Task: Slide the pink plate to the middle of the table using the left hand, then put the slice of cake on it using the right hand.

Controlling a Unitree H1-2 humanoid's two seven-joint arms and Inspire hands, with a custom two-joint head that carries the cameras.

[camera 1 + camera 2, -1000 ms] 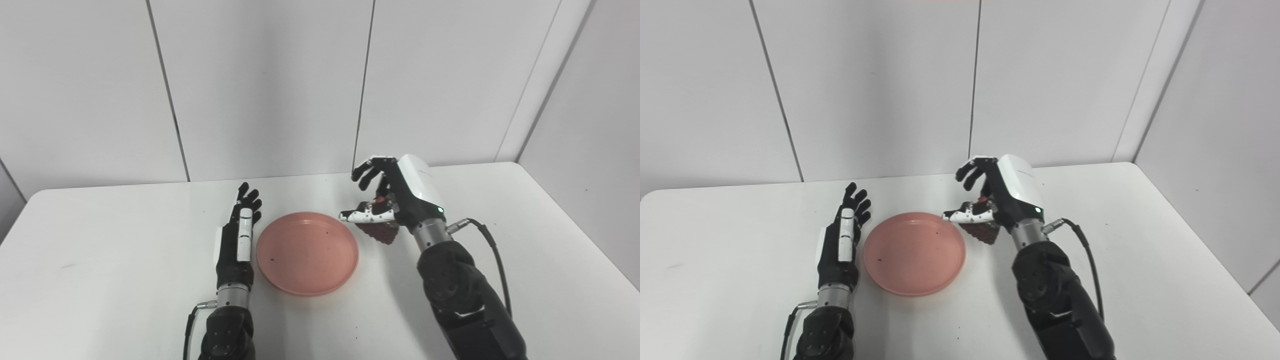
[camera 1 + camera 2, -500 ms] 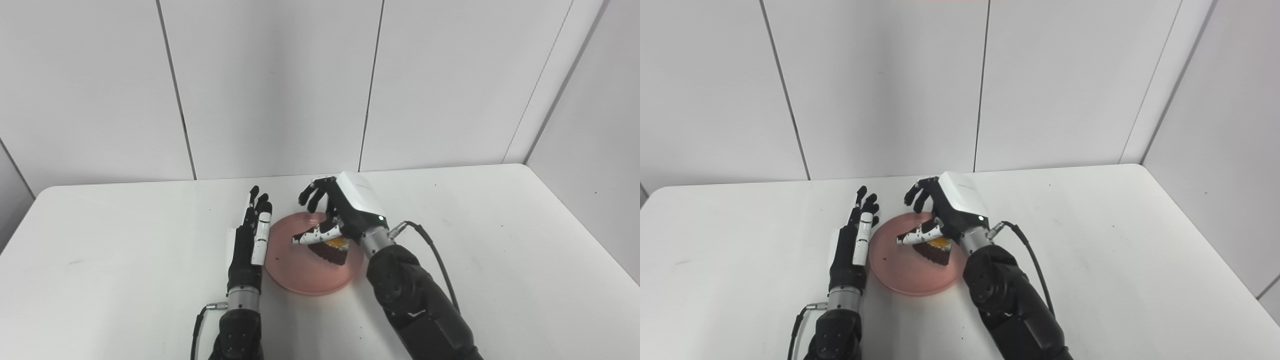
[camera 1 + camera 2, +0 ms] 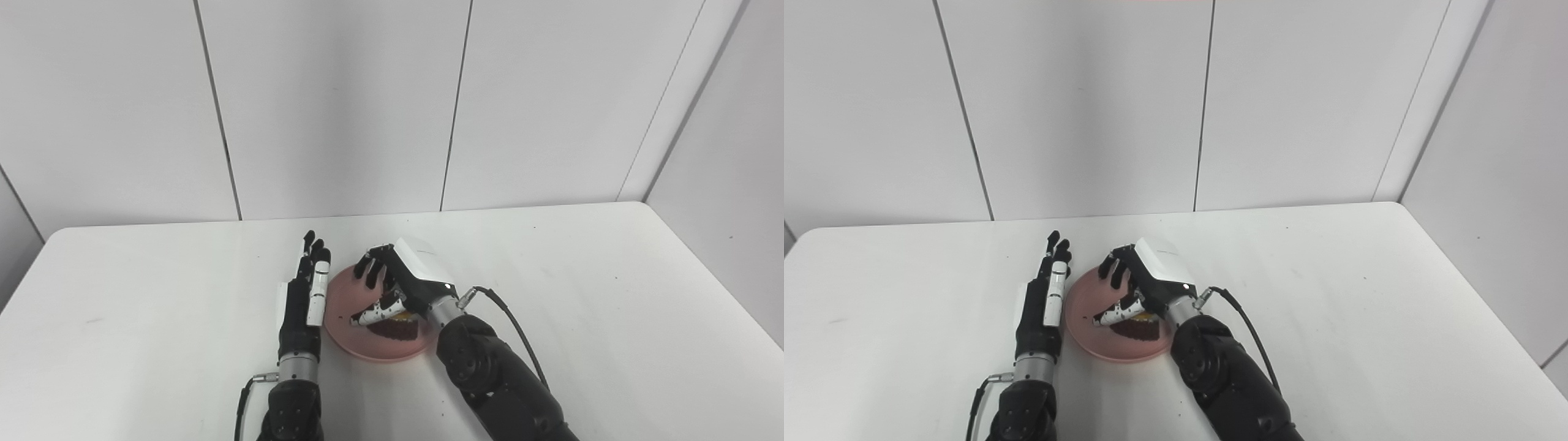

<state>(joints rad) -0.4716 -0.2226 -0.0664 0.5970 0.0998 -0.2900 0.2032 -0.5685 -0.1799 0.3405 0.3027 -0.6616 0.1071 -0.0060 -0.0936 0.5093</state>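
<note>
Left hand [image 3: 308, 288] is turned on its edge along the white surface [image 3: 122, 318], fingers straight and a little apart, holding nothing; its inner edge sits just beside the left rim of the plate [image 3: 343, 334], and whether it touches the rim I cannot tell. One pink plate is on the surface, roughly in the middle between the two arms. Over it is the right hand [image 3: 398, 288], palm down and low, its fingers [image 3: 367, 272] curled above the far part of the plate and its thumb stretched out over the cake [image 3: 395, 329]. One dark brown slice of cake, with a bit of yellow on top, sits at the near right part of the plate, under the thumb and palm. The hand looks closed around the slice, but whether the cake already rests on the plate or hangs just above it is hard to make out. One black cable [image 3: 514, 324] runs from the right wrist back along the forearm. Two arms, two hands, one plate, one slice.
</note>
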